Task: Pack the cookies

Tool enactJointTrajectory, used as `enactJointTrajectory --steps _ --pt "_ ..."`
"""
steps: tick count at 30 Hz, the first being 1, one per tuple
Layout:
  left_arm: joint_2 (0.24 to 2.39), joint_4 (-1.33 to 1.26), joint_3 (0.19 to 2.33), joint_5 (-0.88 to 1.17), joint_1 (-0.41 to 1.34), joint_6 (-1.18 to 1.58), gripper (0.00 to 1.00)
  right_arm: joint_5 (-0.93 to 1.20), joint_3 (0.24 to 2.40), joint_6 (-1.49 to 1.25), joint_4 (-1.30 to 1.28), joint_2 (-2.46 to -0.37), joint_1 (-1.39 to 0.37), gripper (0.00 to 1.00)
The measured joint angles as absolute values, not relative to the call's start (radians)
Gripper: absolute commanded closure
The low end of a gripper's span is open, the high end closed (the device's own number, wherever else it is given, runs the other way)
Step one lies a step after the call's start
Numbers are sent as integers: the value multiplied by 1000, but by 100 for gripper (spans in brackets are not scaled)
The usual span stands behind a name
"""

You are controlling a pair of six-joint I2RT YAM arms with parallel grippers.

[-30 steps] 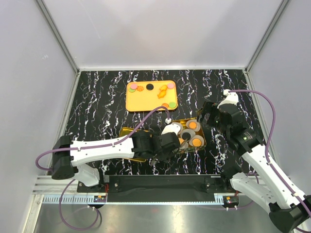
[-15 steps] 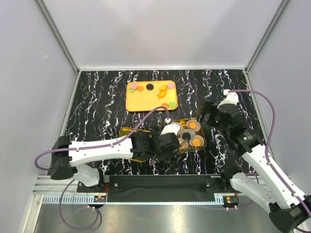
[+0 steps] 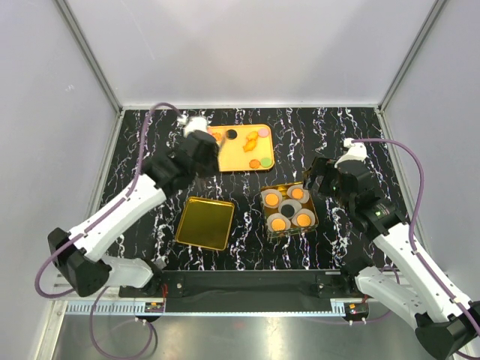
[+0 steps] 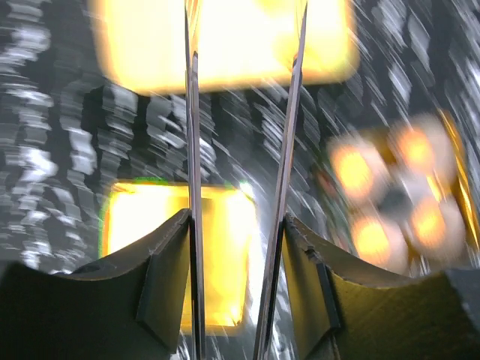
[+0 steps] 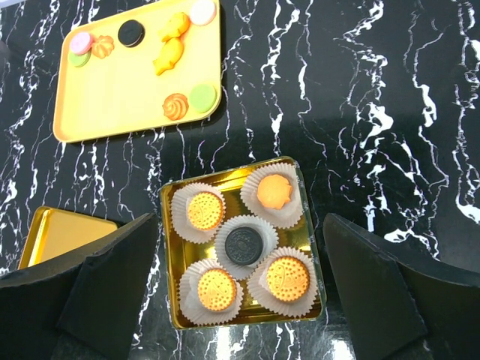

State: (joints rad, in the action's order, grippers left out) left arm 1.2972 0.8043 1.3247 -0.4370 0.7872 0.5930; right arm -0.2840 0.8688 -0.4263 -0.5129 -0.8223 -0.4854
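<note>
1. The left wrist view is smeared with blur. The left gripper [image 4: 241,150] shows two dark fingers [image 4: 169,289] with a modest gap between them and nothing that I can see in it. Their tips run off the top of the picture, and beyond them are only glowing yellow patches.
2. Seen from overhead, that gripper hangs over the left end of the orange tray [image 3: 234,156] and covers that end.
3. A gold lid [image 3: 202,223] lies toward the near edge, left of centre. In the right wrist view most of it is hidden behind a finger.
4. The orange tray sits toward the far edge of the black marbled table [image 3: 337,127], about midway along. The right wrist view shows the loose cookies [image 5: 131,32] on it:
   - At the left end are a pink one over a green one, an orange swirl and a black one.
   - Further right are two yellow shaped ones and a pale pink one cut by the frame's top.
   - Near the tray's right corner are another swirl and a green one.
5. A gold tin [image 5: 166,259] stands right of the lid, toward the near edge and right of centre. It holds five white paper cups [image 5: 177,214]. The four corner cups each carry an orange cookie, and the middle cup carries a black one.
6. The right gripper [image 3: 321,178] is spread wide and grips nothing. It hangs just right of the tin, toward the right edge.
</note>
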Motion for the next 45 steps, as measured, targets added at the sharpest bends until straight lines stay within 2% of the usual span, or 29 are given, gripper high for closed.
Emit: enactJointTrajectory --steps 7,10,14,18,24,33,37,41,45 --pt "1399 673 1308 -426 399 542 49 -263 869 -426 -513 -830 -485 0" --pt "1531 616 1309 -392 260 518 50 -254 869 -426 -513 -829 -485 0" --pt "1720 581 1322 -365 163 488 50 -243 869 -426 -513 -824 -485 0" --pt "1855 578 1347 -323 111 474 50 -240 869 -426 -513 -824 -485 0" --pt "1963 581 1425 -253 58 469 29 -203 869 -426 -513 -845 -485 0" --pt "2034 583 1480 -210 29 467 14 -125 869 -418 -513 -907 -486 0" --pt "2030 592 1483 -212 31 467 5 -91 873 -416 -514 -929 -486 3" --pt "1955 602 1479 -209 31 467 5 -56 891 -414 -514 -972 -487 9" --pt "1755 582 1452 -187 36 474 5 -39 910 -416 -514 -1022 -516 13"
